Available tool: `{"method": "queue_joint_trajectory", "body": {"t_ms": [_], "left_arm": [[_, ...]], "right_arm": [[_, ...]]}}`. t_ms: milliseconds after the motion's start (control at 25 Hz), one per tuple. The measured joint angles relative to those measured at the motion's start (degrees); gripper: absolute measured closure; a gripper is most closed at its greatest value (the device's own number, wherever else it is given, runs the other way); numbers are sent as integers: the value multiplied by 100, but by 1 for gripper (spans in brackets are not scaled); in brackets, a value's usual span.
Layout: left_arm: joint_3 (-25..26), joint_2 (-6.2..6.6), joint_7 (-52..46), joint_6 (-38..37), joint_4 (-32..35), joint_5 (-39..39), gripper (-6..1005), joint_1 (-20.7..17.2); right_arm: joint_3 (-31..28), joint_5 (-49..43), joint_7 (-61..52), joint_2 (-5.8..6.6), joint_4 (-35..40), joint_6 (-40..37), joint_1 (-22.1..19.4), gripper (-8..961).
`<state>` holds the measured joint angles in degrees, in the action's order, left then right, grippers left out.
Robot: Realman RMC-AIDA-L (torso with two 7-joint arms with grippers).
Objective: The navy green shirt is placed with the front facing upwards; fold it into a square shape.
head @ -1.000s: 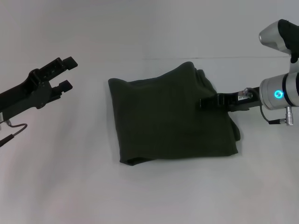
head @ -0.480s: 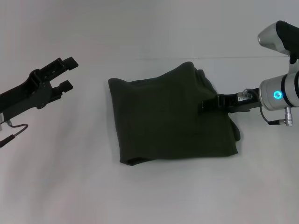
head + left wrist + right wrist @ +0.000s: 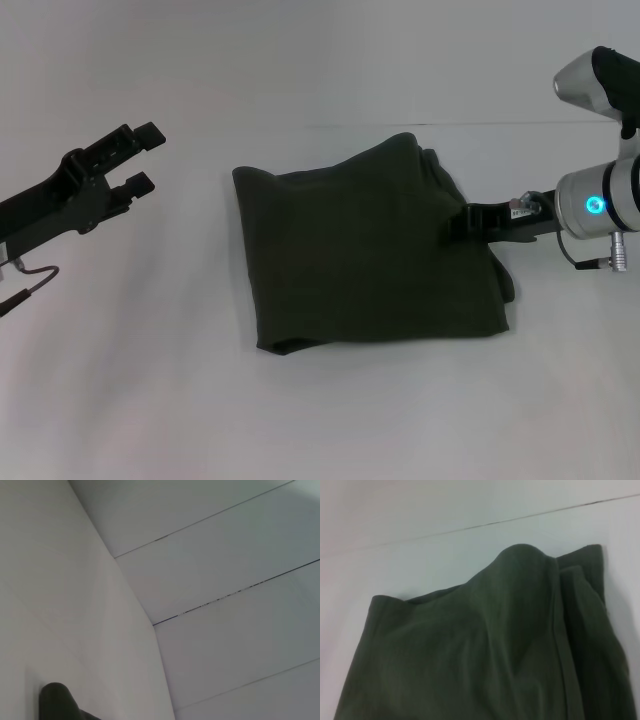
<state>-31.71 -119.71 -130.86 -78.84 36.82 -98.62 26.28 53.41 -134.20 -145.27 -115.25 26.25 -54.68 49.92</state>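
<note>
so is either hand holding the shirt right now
Cannot be told for the right hand at the folded shirt's right edge; the left hand is open and holds nothing.

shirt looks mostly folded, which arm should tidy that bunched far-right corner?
Right, probably. The right gripper sits at the right edge of the navy green shirt, just below the bunched far corner. The left gripper, jaws open, hangs over bare table, well clear of the shirt's left edge.

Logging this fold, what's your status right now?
Left gripper open, parked off to the left. Right gripper at the right edge of the navy green shirt. Shirt folded to a rough square, far edge humped. Nothing in the way.
</note>
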Motion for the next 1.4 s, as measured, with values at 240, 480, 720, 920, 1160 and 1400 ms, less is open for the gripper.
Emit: {"method": "queue_joint_trajectory", "body": {"t_ms": [240,480,720,920,1160,1400], "left_arm": [[-3,-6,0,-20,0,0,69,0],[-2,-15,-1,-22,0,10,69,-11],[-2,-18,5,-20,1,62,69,-17],[-2,-18,7,-19,1,77,69,-17],[-2,-13,8,-5,0,97,69,-4],[-2,-14,16,1,1,153,69,10]], "right_arm": [[-16,16,26,-26,97,24,-29,718],[-18,17,-23,-54,314,-43,-27,868],[-25,17,-33,-68,637,-240,-25,868],[11,-17,-129,-53,871,-333,3,868],[28,-93,-195,4,897,-263,-1,869],[33,-310,-208,-21,825,-31,11,869]]}}
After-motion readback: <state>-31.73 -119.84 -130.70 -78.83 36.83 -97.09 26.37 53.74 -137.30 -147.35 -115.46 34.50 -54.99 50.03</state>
